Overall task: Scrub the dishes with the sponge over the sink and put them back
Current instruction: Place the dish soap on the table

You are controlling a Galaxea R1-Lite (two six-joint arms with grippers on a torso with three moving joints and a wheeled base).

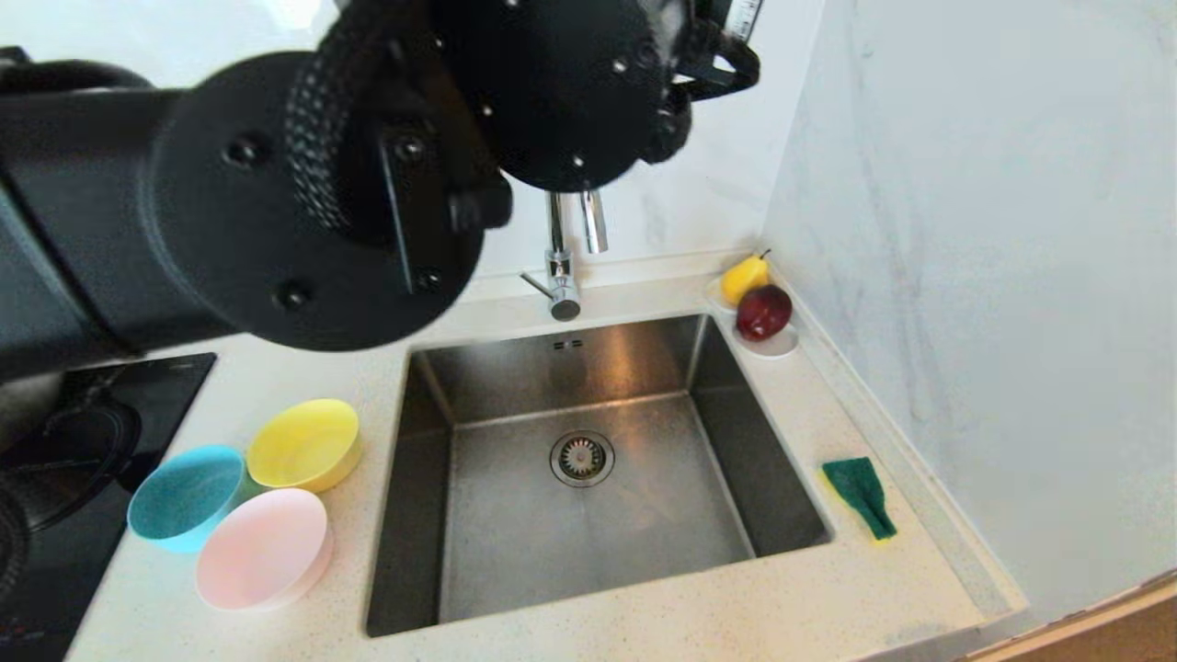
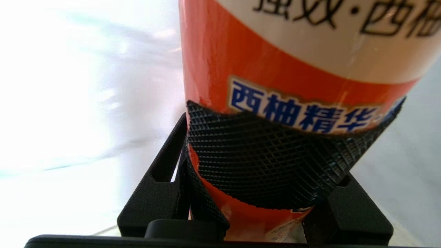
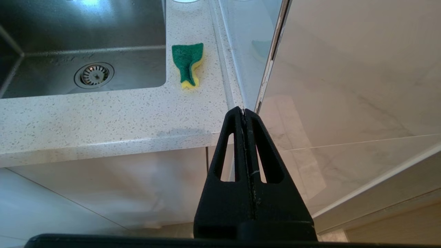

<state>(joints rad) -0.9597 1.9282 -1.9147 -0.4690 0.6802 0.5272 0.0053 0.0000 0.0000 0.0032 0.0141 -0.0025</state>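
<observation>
Left pincer (image 2: 275, 162) is clamped on an orange-labelled bottle (image 2: 296, 62) above the sink (image 1: 588, 460); right pincer (image 3: 245, 113), fingers together, hangs below the worktop (image 3: 103, 117) edge, near the sponge (image 3: 187, 63).

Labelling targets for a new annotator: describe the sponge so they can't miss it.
Start at the steel sink set in the speckled white counter. On the counter strip between the sink's right rim and the marble wall lies the sponge, alone there. It is flat, dark green on top with yellow foam beneath, unlike the round fruit on the saucer farther back.
</observation>
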